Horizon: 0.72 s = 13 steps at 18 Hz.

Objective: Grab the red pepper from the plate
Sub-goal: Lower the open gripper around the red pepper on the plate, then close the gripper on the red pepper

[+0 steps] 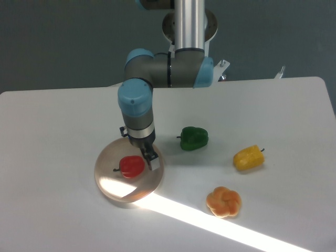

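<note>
The red pepper (131, 166) lies on the round beige-pink plate (107, 181), a little right of the plate's middle, with its dark stem pointing left. My gripper (143, 157) is lowered over the plate at the pepper's right side and looks open. One finger (153, 161) stands a little off the pepper's right edge. The other finger is at the plate's back edge, clear of the pepper. The pepper rests on the plate.
A green pepper (193, 138) lies right of the plate. A yellow pepper (248, 158) lies further right. An orange lobed pepper (223, 201) lies at the front right. A bright strip of light crosses the table's front from the plate toward the right.
</note>
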Tool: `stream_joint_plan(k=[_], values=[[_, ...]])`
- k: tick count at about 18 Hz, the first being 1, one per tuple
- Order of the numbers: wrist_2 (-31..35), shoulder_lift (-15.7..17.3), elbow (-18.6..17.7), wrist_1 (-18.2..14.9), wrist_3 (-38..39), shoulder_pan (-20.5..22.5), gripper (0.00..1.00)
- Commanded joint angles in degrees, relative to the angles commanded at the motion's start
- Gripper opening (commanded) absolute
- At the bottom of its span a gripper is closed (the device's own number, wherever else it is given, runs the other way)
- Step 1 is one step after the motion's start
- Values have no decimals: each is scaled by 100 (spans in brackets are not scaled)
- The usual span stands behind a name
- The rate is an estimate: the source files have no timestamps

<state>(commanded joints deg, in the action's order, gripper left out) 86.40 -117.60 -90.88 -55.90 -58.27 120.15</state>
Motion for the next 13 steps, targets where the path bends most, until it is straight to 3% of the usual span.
stream_joint_plan(k=[13], values=[[-36, -281, 96, 184, 360, -114, 100]])
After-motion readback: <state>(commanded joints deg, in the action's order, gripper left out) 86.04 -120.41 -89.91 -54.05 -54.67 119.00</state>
